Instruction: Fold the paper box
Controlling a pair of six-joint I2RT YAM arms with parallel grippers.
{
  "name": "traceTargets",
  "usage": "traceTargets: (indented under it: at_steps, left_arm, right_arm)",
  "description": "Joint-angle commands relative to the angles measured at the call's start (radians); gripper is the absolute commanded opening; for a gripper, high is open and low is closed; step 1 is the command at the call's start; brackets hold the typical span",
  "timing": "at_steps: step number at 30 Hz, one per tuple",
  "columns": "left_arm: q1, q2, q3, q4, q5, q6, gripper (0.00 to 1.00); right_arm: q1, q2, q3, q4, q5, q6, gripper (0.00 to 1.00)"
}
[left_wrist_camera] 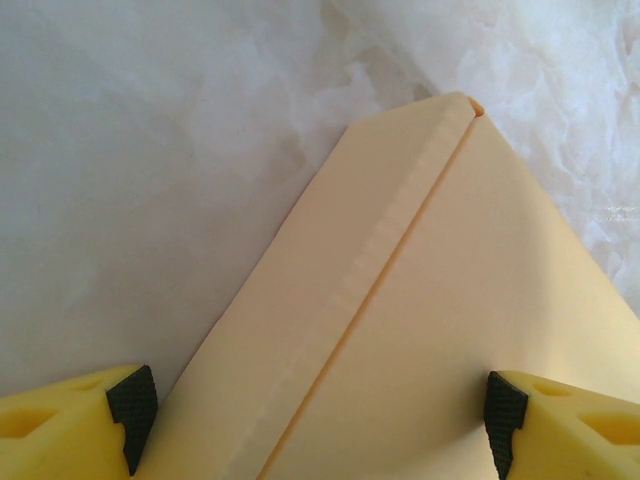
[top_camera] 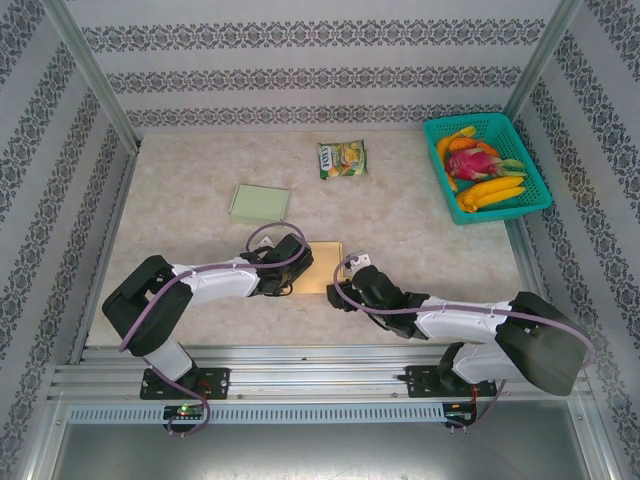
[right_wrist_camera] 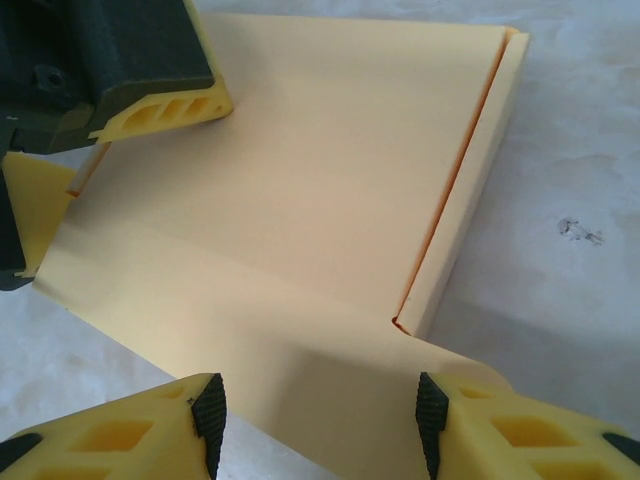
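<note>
Flat paper box (top_camera: pixel 320 266) is lying by the table's (top_camera: pixel 200 165) near edge, mid-width, w/ left gripper (left_wrist_camera: pixel 320 425) hovering wide apart over its left fold (left_wrist_camera: pixel 385 255) while right gripper (right_wrist_camera: pixel 318 415), jaws spread & gripping nothing, is straddling the loose flap (right_wrist_camera: pixel 300 350) on its right side.

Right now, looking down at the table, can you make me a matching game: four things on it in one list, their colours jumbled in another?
Things:
1. paper box
2. closed flat box
3. snack packet
4. basket

Colours:
a. teal
b. pale yellow
c. plain pale green
d. green with yellow print

Pairs: 1-b, 2-c, 3-d, 4-a
</note>
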Motion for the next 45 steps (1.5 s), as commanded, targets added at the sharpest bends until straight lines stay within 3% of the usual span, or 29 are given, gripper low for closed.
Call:
traceTargets:
  at_steps: [1, 15, 27, 36, 45]
  left_arm:
    - [-0.016, 0.100, -0.081, -0.104, 0.100, -0.044, 0.85]
    - [-0.016, 0.095, -0.079, -0.104, 0.104, -0.034, 0.85]
    - [-0.016, 0.096, -0.071, -0.112, 0.104, -0.032, 0.84]
    - [-0.016, 0.098, -0.066, -0.115, 0.105, -0.034, 0.84]
    - [-0.018, 0.098, -0.070, -0.113, 0.104, -0.037, 0.84]
  right_arm:
    - [-0.014, 0.020, -0.010, -0.001, -0.016, 0.026, 0.55]
    - [-0.044, 0.057, 0.004, -0.015, -0.009, -0.001, 0.59]
    - [-0.033, 0.110, 0.043, 0.009, -0.178, 0.031, 0.57]
    - [-0.015, 0.059, 0.052, 0.030, -0.291, 0.088, 0.56]
    - [-0.012, 0.007, 0.030, -0.006, -0.201, 0.050, 0.55]
